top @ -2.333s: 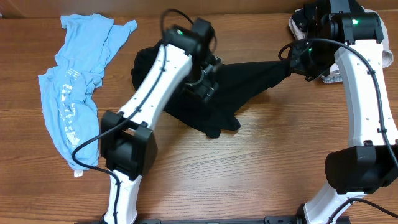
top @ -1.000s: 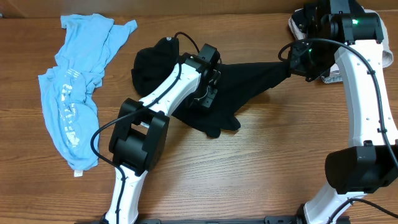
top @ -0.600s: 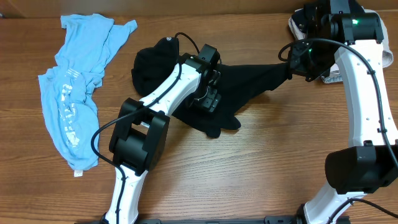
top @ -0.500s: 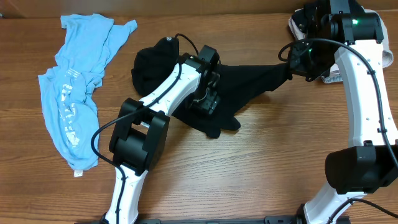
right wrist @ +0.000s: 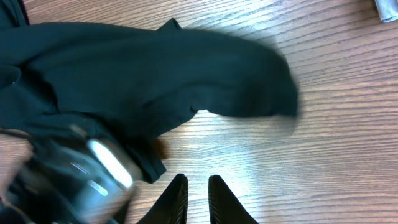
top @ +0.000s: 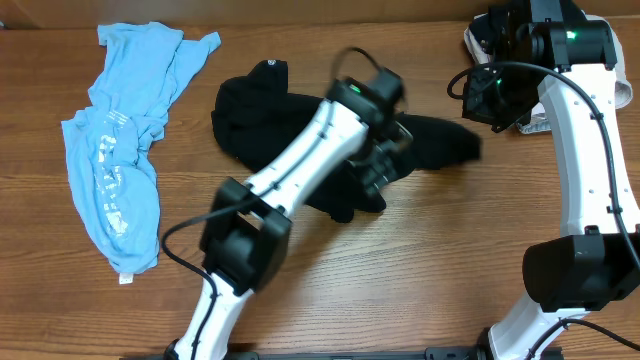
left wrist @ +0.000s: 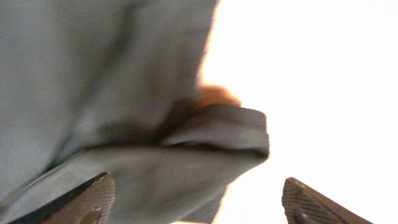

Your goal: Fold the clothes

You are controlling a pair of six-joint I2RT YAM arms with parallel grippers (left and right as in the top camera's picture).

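Spreading of the black shirt (top: 300, 130) is in hand; the left gripper (left wrist: 199, 202) is spread wide just over its hem. The right gripper (right wrist: 198, 193), nearly pressed together, holds nothing, with the cloth lying ahead of it. A fresh pinch on an edge is judged to be needed next.

You have bare counter (top: 420, 270) along the front to pass. The black shirt (top: 250, 120) and left arm (top: 300, 170) block the middle; the blue tee (top: 120, 150) fills the left.
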